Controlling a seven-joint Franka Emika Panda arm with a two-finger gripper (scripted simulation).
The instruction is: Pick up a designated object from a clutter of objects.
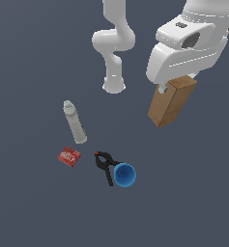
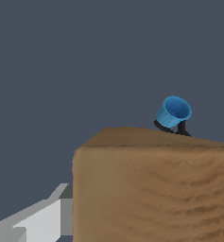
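Note:
The designated object, a plain brown box (image 1: 170, 103), hangs tilted under the white hand at the exterior view's upper right. My gripper (image 1: 176, 87) is shut on its upper end, and one finger (image 1: 162, 89) shows at the box's edge. In the wrist view the brown box (image 2: 151, 189) fills the near field, with a grey finger (image 2: 40, 217) against its side. The rest of the clutter lies apart from it: a grey-white bottle (image 1: 75, 122), a red packet (image 1: 69, 156), a black clamp (image 1: 104, 165) and a blue cup (image 1: 124, 174).
The arm's white base (image 1: 114, 85) stands at the back centre. The blue cup (image 2: 174, 111) lies on its side touching the black clamp (image 2: 180, 129). All loose items rest on a dark grey-blue floor (image 1: 34, 58).

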